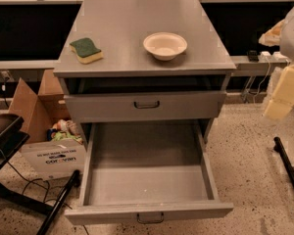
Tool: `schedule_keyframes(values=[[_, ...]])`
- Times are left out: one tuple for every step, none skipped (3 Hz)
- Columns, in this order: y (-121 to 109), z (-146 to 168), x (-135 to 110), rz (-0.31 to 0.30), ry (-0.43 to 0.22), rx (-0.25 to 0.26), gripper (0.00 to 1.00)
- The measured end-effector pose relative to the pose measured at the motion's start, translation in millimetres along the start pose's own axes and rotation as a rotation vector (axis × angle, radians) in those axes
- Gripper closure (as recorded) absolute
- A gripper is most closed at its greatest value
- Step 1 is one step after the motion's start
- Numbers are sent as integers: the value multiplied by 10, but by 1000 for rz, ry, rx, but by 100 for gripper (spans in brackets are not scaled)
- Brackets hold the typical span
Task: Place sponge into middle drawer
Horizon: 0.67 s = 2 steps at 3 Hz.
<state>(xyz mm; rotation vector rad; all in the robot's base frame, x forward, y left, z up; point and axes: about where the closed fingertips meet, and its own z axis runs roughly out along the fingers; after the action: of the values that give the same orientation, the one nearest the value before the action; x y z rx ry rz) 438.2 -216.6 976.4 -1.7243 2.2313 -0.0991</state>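
Note:
The sponge (85,50), dark green on top with a yellow body, lies flat on the left part of the grey cabinet top (127,28). The middle drawer (147,180) is pulled far out and its inside is bare; its small dark handle (150,218) is at the front. The grey drawer above it (147,105) is partly open. My gripper (279,104), cream-coloured, hangs at the right edge of the view, to the right of the cabinet, well away from the sponge and holding nothing that I can see.
A cream round bowl (165,45) stands on the cabinet top, right of the sponge. An open cardboard box (49,131) with clutter sits on the floor at the left. Black stand legs (59,204) lie at the lower left and at the right (289,173).

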Motion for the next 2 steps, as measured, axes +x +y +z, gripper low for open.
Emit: schedule_keyframes(values=[[-2,-5,-1,0,-1,1,0],[-107,95,-71,15,-85,24,0]])
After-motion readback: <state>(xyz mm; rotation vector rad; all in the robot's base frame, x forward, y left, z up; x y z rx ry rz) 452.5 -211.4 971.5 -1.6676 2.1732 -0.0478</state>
